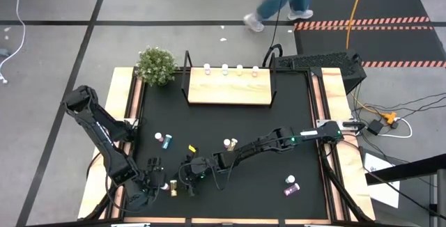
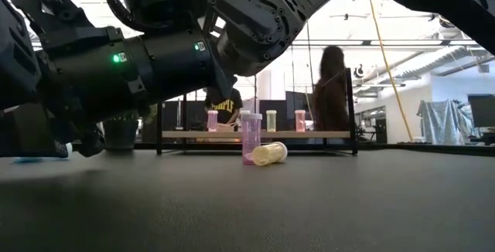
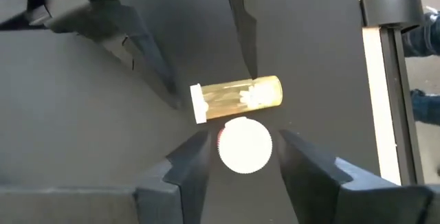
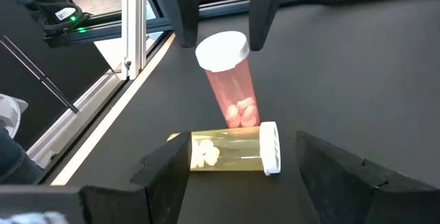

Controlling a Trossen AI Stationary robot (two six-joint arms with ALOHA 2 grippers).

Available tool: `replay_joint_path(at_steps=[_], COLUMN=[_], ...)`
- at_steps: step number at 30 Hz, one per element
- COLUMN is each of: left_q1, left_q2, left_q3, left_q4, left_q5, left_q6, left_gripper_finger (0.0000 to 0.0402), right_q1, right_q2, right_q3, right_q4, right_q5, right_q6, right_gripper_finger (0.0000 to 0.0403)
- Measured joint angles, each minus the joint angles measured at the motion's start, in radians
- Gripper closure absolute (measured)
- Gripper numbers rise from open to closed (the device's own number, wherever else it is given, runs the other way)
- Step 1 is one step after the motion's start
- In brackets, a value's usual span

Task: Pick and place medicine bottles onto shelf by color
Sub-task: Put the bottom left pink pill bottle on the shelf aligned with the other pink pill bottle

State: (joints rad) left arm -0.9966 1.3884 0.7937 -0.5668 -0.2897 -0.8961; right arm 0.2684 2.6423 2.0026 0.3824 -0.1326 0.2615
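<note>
Closing left gripper (image 3: 242, 157) around upright pink bottle (image 3: 245, 144) at table's near edge; fingers flank white cap, not visibly pinching yet. Best squeeze squarely, lift straight up, avoid nudging amber bottle (image 3: 237, 98) lying just beside. Right gripper (image 4: 237, 161) spread wide, straddling amber bottle. Farther: shelf (image 1: 230, 88) at back holds four bottles. No label or writing readable.

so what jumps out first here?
Both hands crowd the table's near left edge: the left hand straddles an upright pink bottle, and the right hand brackets a yellow bottle lying on its side right beside it. At the far edge, four bottles already line the wooden shelf.
</note>
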Motion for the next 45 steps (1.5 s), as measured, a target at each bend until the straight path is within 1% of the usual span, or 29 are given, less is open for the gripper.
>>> replay_joint_path(at_steps=[4, 8, 12, 14, 21, 24, 26, 33, 36, 39, 42, 45], left_q1=[0.000, 0.000, 0.000, 0.000, -0.006, -0.006, -0.002, 0.002, 0.002, 0.009, 0.038, 0.082], left_q2=[0.000, 0.000, 0.000, 0.000, 0.032, 0.032, 0.032, 0.032, 0.032, 0.032, 0.016, -0.017], left_q3=[0.000, 0.000, 0.000, 0.000, -0.045, -0.046, -0.046, -0.046, -0.046, -0.046, -0.030, 0.013], left_q4=[0.005, 0.024, 0.020, 0.019, 0.110, 0.099, 0.092, 0.089, 0.089, 0.085, 0.042, -0.022], left_q5=[-0.018, -0.028, -0.027, -0.027, -0.005, -0.002, -0.002, 0.000, 0.002, 0.003, 0.017, 0.025], left_q6=[0.033, 0.086, 0.091, 0.093, 0.080, 0.076, 0.076, 0.083, 0.083, 0.083, 0.084, 0.139], left_gripper_finger=[0.0233, 0.0201, 0.0165, 0.0154, 0.0149, 0.0156, 0.0171, 0.0257, 0.0284, 0.0289, 0.0272, 0.0256], right_q1=[0.000, 0.000, 0.000, 0.000, 0.000, 0.000, 0.000, -0.001, -0.005, -0.008, -0.013, -0.019], right_q2=[0.000, 0.000, 0.000, 0.000, 0.000, 0.000, 0.000, 0.000, 0.000, -0.012, -0.057, -0.140], right_q3=[0.000, 0.000, 0.000, 0.000, 0.000, 0.000, 0.000, 0.000, 0.000, -0.002, -0.003, 0.000], right_q4=[0.001, 0.001, 0.001, 0.001, 0.001, 0.001, 0.001, 0.001, 0.001, -0.008, -0.011, -0.096], right_q5=[0.000, 0.000, 0.000, 0.000, 0.000, 0.000, 0.000, 0.000, 0.000, 0.001, 0.001, 0.019], right_q6=[0.000, 0.007, 0.025, 0.026, 0.027, 0.043, 0.044, 0.042, 0.043, 0.057, 0.059, 0.028], right_gripper_finger=[0.0151, 0.0151, 0.0151, 0.0151, 0.0151, 0.0151, 0.0151, 0.0151, 0.0151, 0.0151, 0.0151, 0.0151])
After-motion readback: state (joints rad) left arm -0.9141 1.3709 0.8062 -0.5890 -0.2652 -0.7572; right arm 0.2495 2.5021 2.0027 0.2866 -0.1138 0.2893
